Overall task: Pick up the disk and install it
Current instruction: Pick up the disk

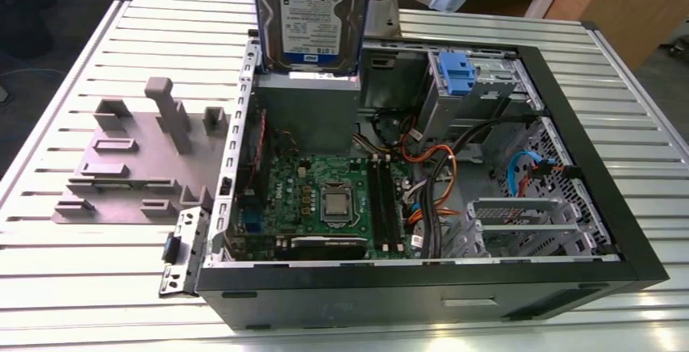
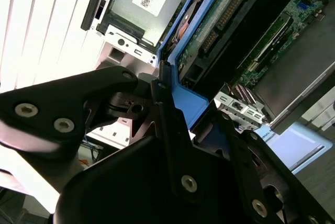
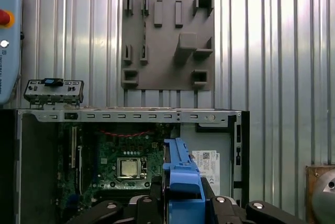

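Disk held aloft over the open computer case, not yet in its bay.

In the exterior view the disk (image 1: 310, 14) hangs upright at the case's (image 1: 603, 207) 11 o'clock, the drive bay (image 1: 473, 85) at 1 o'clock, a grey holder plate (image 1: 129, 166) on the worktop (image 1: 64, 287) at 9 o'clock. The print on its white-and-blue label is too small to read. In the second wrist view the gripper (image 2: 166, 103) has its jaws closed part-way on the disk's blue frame. In the first wrist view a white sticker (image 3: 207, 164) beside the motherboard (image 3: 125, 166) is unreadable. The carry likely wants the disk kept square and clear of cables.
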`<state>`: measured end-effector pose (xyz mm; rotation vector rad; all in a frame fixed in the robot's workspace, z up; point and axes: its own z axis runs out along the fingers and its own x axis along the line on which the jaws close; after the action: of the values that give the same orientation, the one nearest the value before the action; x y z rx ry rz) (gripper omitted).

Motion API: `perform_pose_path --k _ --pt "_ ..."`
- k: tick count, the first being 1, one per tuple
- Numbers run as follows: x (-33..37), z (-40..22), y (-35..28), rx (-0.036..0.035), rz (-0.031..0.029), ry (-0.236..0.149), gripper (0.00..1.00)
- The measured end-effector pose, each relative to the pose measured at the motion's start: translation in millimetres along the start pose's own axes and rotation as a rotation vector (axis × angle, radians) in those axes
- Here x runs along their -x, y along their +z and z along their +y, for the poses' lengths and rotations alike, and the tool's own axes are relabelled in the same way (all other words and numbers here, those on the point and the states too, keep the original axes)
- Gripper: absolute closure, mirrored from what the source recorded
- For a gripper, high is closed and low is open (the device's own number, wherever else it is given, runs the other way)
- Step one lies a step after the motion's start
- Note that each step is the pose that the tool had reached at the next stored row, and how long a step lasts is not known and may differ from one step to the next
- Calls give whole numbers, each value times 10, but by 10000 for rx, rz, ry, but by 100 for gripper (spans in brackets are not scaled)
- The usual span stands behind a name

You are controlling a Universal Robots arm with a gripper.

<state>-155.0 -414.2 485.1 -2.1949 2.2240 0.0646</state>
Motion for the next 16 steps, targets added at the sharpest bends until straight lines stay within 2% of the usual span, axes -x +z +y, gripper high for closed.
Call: perform_pose_path --k 4,16 --pt "-2 -57 -1 1 0 0 64" --pt "-1 -308 -6 1 1 1 64"
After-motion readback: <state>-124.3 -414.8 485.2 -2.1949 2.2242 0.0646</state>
